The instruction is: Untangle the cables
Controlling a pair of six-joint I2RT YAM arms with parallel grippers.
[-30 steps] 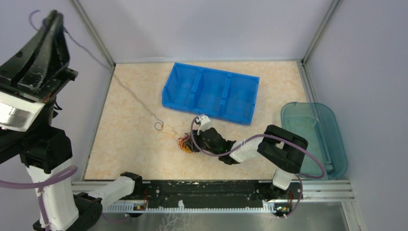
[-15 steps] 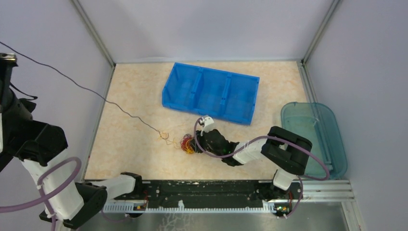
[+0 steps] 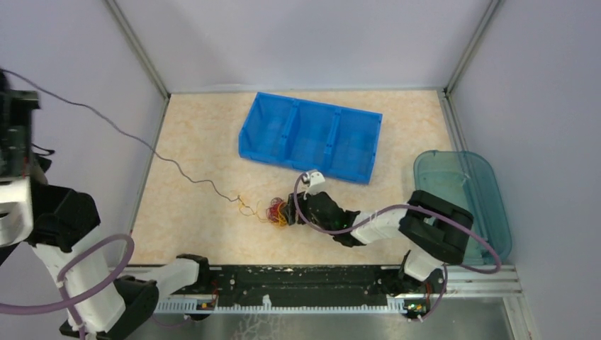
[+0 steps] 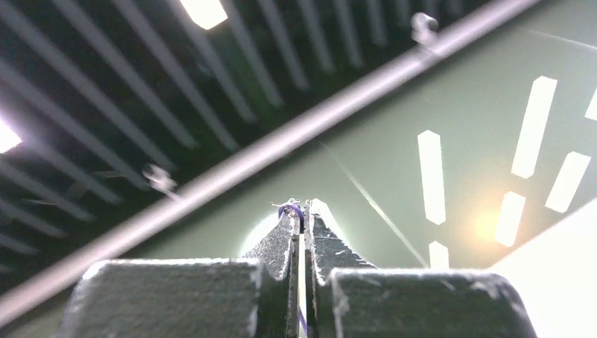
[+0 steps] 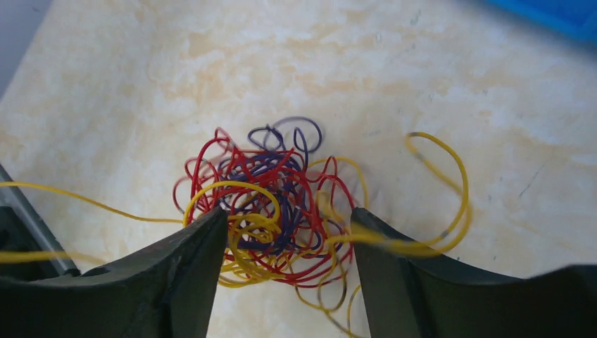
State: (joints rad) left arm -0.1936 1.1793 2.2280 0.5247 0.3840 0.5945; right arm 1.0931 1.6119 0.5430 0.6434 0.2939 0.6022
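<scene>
Beige marbled tabletop (image 3: 191,142), pale lilac walls all round, and the action sits front and centre. At the back lies the blue bin (image 3: 305,161) with its 3 compartments, and off to the right a teal translucent tray (image 3: 496,205) rests at the table's edge.

Now the cables (image 3: 276,211): 1 tight knot of red, yellow and dark purple loops, lying on the table just in front of the bin. The right gripper (image 5: 288,218) is low over it, jaws parted, 1 finger on each side of the knot and not clamped on it. Up close, loose yellow strands trail out to both sides, and 1 yellow loop arcs away to the right of the tangle.

Over on the left, the arm is raised high beside the wall. The left gripper (image 4: 301,220) is pinched tight, and a small curl of the purple strand (image 4: 292,207) pokes out right at its fingertips. From above, that strand runs in a long wavy line from high on the left down across the table to the edge of the knot.
</scene>
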